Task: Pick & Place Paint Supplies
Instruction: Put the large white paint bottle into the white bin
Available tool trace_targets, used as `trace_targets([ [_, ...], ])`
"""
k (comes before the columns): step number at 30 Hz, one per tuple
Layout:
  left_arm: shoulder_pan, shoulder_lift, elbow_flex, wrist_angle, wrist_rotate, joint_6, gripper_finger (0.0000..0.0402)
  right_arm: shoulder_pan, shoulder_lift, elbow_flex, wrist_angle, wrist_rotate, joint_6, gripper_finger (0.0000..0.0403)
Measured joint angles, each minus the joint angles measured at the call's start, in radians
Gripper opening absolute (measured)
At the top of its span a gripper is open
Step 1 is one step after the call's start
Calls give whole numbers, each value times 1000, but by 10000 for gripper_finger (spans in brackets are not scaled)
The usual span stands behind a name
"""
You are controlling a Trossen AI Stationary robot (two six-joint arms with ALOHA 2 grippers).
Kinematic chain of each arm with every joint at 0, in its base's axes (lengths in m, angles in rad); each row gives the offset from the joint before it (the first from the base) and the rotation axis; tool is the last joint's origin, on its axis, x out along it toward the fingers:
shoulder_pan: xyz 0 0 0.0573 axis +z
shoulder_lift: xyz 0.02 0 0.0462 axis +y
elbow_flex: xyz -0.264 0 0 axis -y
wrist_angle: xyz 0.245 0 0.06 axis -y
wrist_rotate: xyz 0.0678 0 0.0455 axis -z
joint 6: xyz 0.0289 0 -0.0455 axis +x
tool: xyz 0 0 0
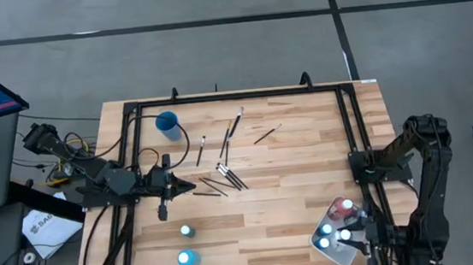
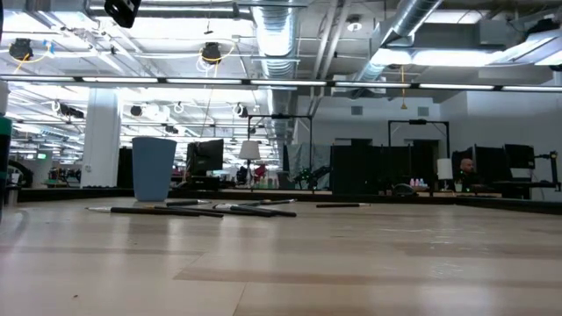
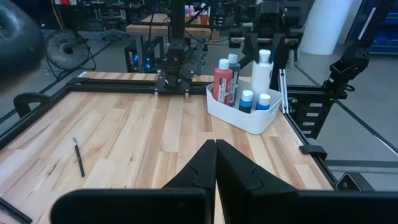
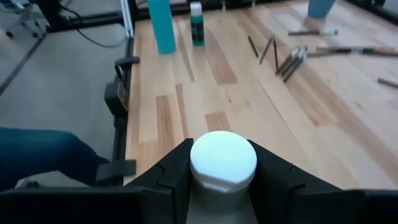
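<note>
A white tray (image 1: 340, 259) at the table's near right corner holds a red bottle (image 3: 222, 81), a dark teal bottle (image 3: 233, 65) and two small white-capped blue ones (image 3: 247, 99). My right gripper (image 1: 353, 223) is over the tray, shut on a white bottle (image 3: 262, 71). Two teal bottles (image 1: 187, 231) (image 1: 186, 259) stand on the table at near left. Several dark-handled brushes (image 1: 223, 175) lie flat mid-table. My left gripper (image 1: 191, 186) hovers shut beside the brushes and touches nothing. My right gripper pinches the white bottle between its two fingers at the neck just under the round white cap (image 4: 222, 158). The fingers come slanting down from the table's right side. The bottle stands upright among the tray's bottles; its foot is hidden behind them.
A blue cup (image 1: 167, 123) stands at the far left of the table, also seen as the blue cup (image 2: 154, 167) in the low view. A black frame rail (image 1: 351, 122) runs round the table. Bare wood lies between the brushes and the tray.
</note>
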Motion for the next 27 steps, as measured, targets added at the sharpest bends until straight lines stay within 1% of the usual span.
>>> trace_targets([
  [3,0,0,0,0,0,0,0,-5,27,0,1,-42,20,122],
  [8,0,0,0,0,0,0,0,-14,53,-1,4,-37,35,122],
  [15,0,0,0,0,0,0,0,-15,50,-2,20,-38,37,123],
  [21,0,0,0,0,0,0,0,-15,50,-2,31,-84,47,124],
  [27,0,0,0,3,0,0,0,-15,50,-1,31,-88,72,134],
])
